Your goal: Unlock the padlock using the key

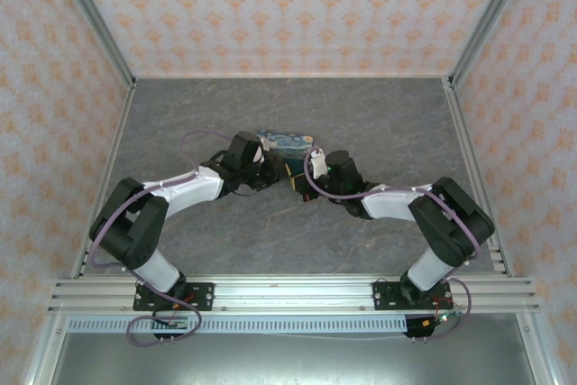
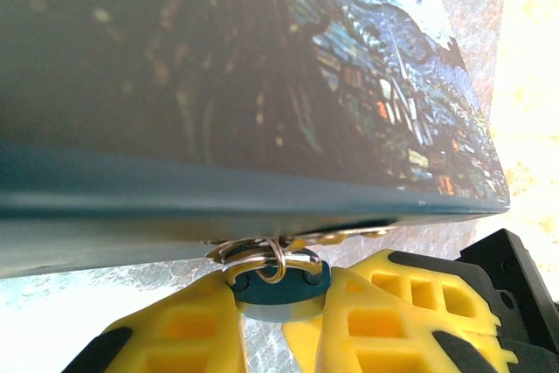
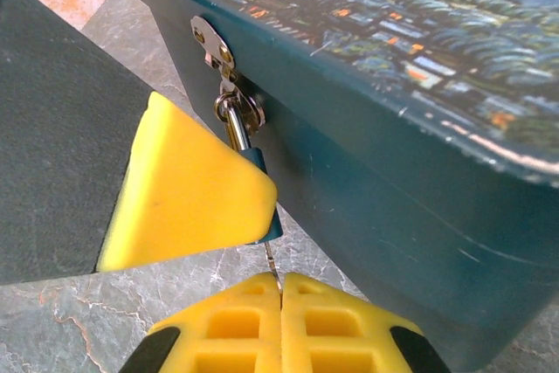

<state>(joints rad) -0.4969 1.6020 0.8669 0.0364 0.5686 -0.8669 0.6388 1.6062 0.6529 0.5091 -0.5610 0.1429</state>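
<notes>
Grey marbled worktop [image 1: 361, 114] inside papered walls, with both arms reaching in from the near edge and meeting at mid-worktop. Nearest, the right gripper [image 3: 281, 290] is clenching flat on the key [image 3: 270, 259], a thin metal blade sticking out past its tips. Just beyond, the left gripper [image 2: 279, 303] is clamping the padlock [image 2: 281, 289] by its sides, one yellow finger [image 3: 192, 189] covering most of the body in the right wrist view. The padlock is hanging by its shackle [image 3: 234, 124] from the hasp [image 3: 210, 41] on the near-facing wall of the painted box [image 1: 287, 142], which is sitting mid-worktop, slightly toward the far edge. What matters for the move: the padlock is lying straight ahead of the right tips, and the key's long axis is running in line with the lock body, tip meeting its underside. Cannot tell how deep it is sitting in the keyway. My read is that the right arm is the one placed to twist about that axis while the left is bracing.
</notes>
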